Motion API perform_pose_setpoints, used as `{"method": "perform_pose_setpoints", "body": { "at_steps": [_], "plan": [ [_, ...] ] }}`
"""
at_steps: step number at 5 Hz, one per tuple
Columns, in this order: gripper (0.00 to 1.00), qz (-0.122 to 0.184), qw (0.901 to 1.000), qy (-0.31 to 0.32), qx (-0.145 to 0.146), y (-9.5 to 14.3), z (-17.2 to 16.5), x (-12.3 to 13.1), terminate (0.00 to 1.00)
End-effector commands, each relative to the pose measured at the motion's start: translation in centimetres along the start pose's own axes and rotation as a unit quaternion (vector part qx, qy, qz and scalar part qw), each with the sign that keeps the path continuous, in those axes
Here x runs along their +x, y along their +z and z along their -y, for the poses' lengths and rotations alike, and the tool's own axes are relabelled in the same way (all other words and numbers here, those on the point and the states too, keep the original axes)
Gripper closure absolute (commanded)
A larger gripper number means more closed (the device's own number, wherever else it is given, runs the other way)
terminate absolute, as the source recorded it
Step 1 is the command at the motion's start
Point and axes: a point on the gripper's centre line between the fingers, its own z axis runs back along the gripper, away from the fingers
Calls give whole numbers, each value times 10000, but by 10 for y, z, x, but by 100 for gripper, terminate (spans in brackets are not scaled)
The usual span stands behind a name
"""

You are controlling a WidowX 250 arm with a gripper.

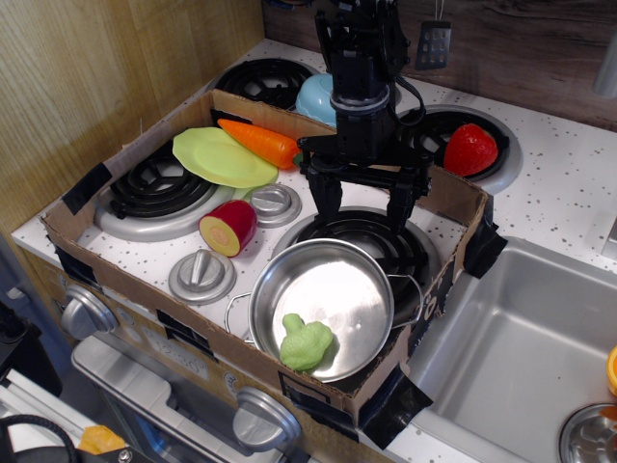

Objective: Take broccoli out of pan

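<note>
The broccoli [307, 342], a lumpy light-green toy, lies inside the shiny steel pan [333, 289] against its near rim. The pan sits on the front right burner inside a cardboard surround. My gripper [364, 210] hangs just behind the pan, black fingers pointing down and spread apart, open and empty. It is well behind the broccoli.
A lime-green plate [224, 157], a carrot [260, 142], a red-and-yellow cut fruit [229, 228] and two silver knobs [201, 275] lie left of the pan. A strawberry [470, 149] and blue bowl [316, 96] sit behind. The cardboard wall [289, 376] rims the front. A sink [521, 347] is at right.
</note>
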Motion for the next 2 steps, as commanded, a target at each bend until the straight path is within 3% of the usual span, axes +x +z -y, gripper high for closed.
{"method": "perform_pose_setpoints", "body": {
  "at_steps": [1,2],
  "plan": [
    [0,0,10000,0,0,0,0,0,0],
    [0,335,9989,-107,309,34,-10,11,0]
  ]
}}
